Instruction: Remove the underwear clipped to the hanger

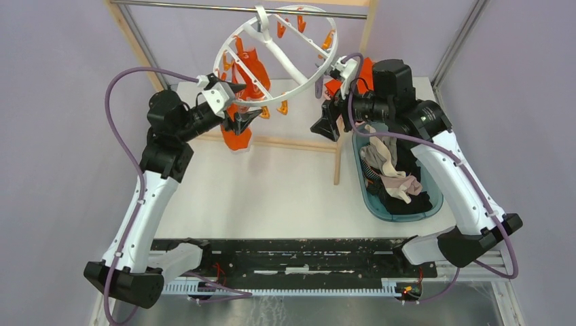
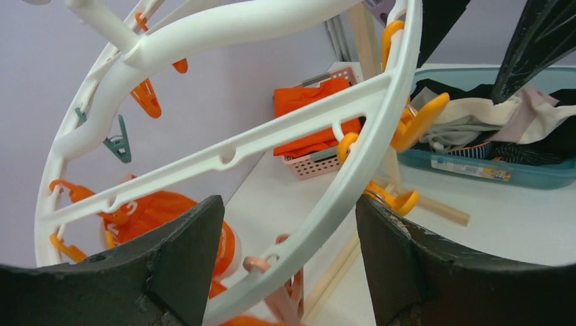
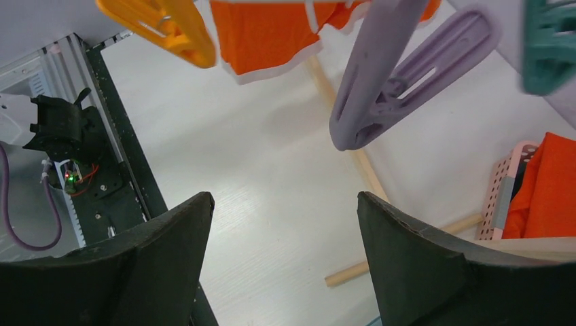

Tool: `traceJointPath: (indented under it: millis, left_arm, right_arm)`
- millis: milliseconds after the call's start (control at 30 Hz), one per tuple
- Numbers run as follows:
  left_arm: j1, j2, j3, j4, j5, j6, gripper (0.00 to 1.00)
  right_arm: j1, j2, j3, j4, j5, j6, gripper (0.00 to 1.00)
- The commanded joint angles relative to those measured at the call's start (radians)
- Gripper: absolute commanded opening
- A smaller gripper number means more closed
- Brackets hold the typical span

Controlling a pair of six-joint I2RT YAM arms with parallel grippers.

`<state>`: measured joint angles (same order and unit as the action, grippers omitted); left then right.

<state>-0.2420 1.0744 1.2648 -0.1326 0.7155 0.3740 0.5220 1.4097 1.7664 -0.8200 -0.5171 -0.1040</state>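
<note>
Right wrist view: bright orange white-trimmed soft garment [image 3: 272, 30] cut off by top edge; teal plastic peg [image 3: 551, 41] cropped at upper right. Top view, upper centre: how that garment is clipped is too small to tell.

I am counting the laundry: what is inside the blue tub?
In the tub beige, grey, pink, striped and black pieces show, heaped together. Whatever lies beneath them is covered.
</note>
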Motion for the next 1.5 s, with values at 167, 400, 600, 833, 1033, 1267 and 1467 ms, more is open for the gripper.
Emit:
traceJointPath:
  millis: [167, 400, 600, 833, 1033, 1267, 1467]
  left_arm:
    - [-0.074, 0.029, 0.033, 0.057, 0.025, -0.09, 0.75]
    - [-0.106, 0.05, 0.038, 0.075, 0.031, -0.133, 0.73]
    - [-0.139, 0.065, 0.042, 0.081, 0.051, -0.157, 0.73]
    - [-0.146, 0.063, 0.039, 0.09, 0.093, -0.183, 0.74]
    - [-0.147, 0.03, 0.022, 0.095, 0.115, -0.192, 0.76]
    - [-0.148, 0.031, 0.008, 0.112, 0.105, -0.211, 0.76]
    - [-0.147, 0.013, -0.008, 0.102, 0.094, -0.191, 0.77]
  right_arm:
    - [0.061, -0.047, -0.029, 0.238, 0.043, 0.065, 0.85]
    - [0.092, -0.021, -0.036, 0.315, 0.045, 0.082, 0.83]
    - [0.105, -0.019, -0.099, 0.405, 0.086, 0.112, 0.78]
    - [0.105, 0.003, -0.048, 0.39, 0.225, 0.115, 0.66]
    - [0.105, 0.008, -0.001, 0.355, 0.345, 0.12, 0.62]
    - [0.105, 0.0, 0.02, 0.358, 0.252, 0.156, 0.64]
    - [0.102, 0.009, 0.067, 0.316, 0.412, 0.118, 0.62]
